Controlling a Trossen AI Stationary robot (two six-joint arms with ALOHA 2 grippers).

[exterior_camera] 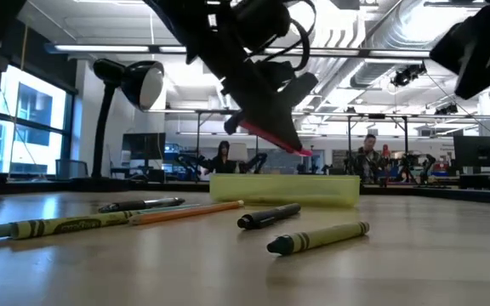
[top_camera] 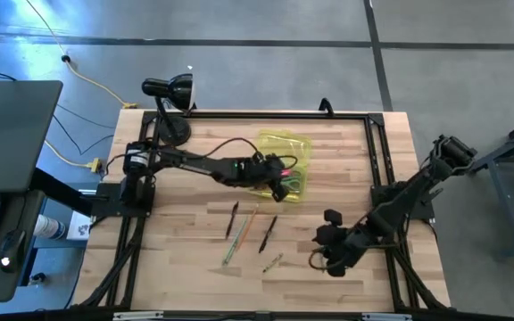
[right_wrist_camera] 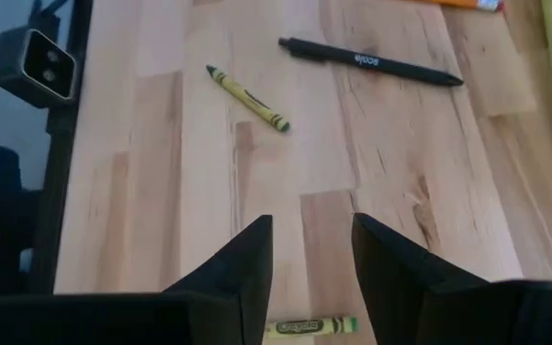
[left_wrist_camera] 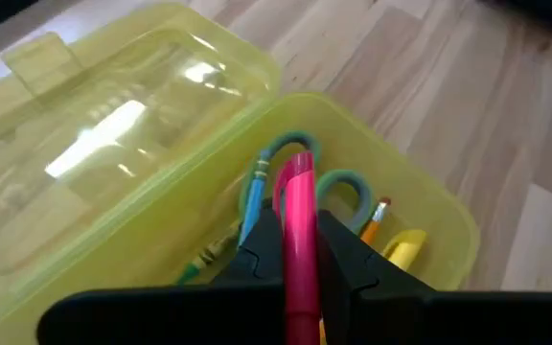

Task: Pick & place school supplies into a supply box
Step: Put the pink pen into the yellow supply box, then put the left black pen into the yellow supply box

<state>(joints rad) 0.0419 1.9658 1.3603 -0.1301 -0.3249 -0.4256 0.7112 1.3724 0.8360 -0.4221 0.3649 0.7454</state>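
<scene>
Nearest in the low view, a yellow-green crayon (exterior_camera: 318, 237) lies on the wooden table (top_camera: 346, 143), with a black pen (exterior_camera: 268, 216) just behind it. Off to the side lie a longer green crayon (exterior_camera: 54, 225), an orange pencil (exterior_camera: 185, 212) and another black pen (exterior_camera: 141, 204), all loose on the table between the two arms and apart from the box.

The right gripper (right_wrist_camera: 311, 251) hangs low over the table near its right front part, its jaws parted with nothing between them; bare wood shows in the gap, and a short crayon lies just below the jaw tips in the right wrist view.

Farther back, the supply box (top_camera: 286, 156) rests on the table with its hinged lid (left_wrist_camera: 94, 144) laid open flat beside it. The left gripper (left_wrist_camera: 297, 240) is poised over the open box, its jaws closed on a pink pen (left_wrist_camera: 298, 230) that slants down toward the inside. Inside the box lie green-handled scissors (left_wrist_camera: 338, 187), a blue crayon, an orange pencil tip and a yellow item.

To the left of the box, at the table's back left corner, stands a black desk lamp (top_camera: 169, 98). Beyond the table, two people (exterior_camera: 225, 158) show in the room.
</scene>
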